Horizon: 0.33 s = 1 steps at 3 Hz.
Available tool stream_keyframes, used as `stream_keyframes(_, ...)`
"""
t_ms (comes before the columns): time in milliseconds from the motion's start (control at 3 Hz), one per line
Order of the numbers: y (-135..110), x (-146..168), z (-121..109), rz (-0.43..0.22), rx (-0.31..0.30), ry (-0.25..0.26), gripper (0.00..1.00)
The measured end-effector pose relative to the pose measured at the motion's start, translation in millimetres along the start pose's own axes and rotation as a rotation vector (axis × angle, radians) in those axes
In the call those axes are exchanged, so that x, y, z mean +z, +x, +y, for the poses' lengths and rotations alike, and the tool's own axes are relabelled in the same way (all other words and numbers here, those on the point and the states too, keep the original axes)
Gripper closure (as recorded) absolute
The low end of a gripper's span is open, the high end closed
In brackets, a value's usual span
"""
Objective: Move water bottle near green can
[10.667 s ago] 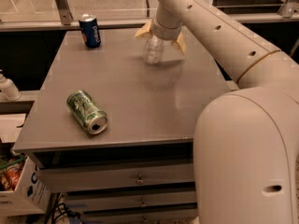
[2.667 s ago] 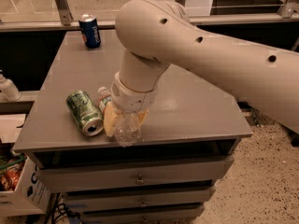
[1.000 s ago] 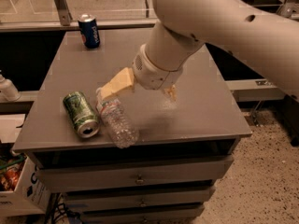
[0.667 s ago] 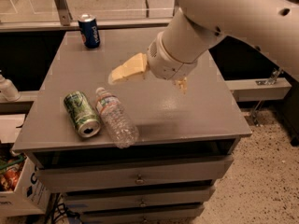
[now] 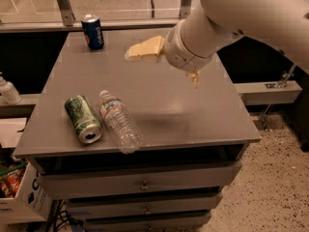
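Note:
The water bottle (image 5: pixel 119 121), clear and ribbed with a white cap, lies on its side on the grey table (image 5: pixel 169 110) near the front left. The green can (image 5: pixel 83 118) lies on its side right beside it, to its left, almost touching. My gripper (image 5: pixel 166 64) is raised above the table's middle back, well up and to the right of the bottle. Its two pale fingers (image 5: pixel 144 50) are spread wide apart and hold nothing.
A blue Pepsi can (image 5: pixel 92 31) stands upright at the table's back left corner. A white bottle (image 5: pixel 8 90) stands off the table's left edge. Drawers (image 5: pixel 140 185) sit under the tabletop. A box (image 5: pixel 19 197) is on the floor at the lower left.
The bottle was carried from the table's back down to beside the green can and let go. In the last second my gripper has lifted up and away to the right, open.

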State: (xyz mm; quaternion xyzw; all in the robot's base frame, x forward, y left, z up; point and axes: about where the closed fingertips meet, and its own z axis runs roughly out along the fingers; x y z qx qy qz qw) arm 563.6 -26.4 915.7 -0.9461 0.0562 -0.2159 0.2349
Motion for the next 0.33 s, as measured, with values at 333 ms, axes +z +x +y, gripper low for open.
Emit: stream_keyframes(333,-0.1,0.0,0.0,0.0,-0.001,0.0,0.0)
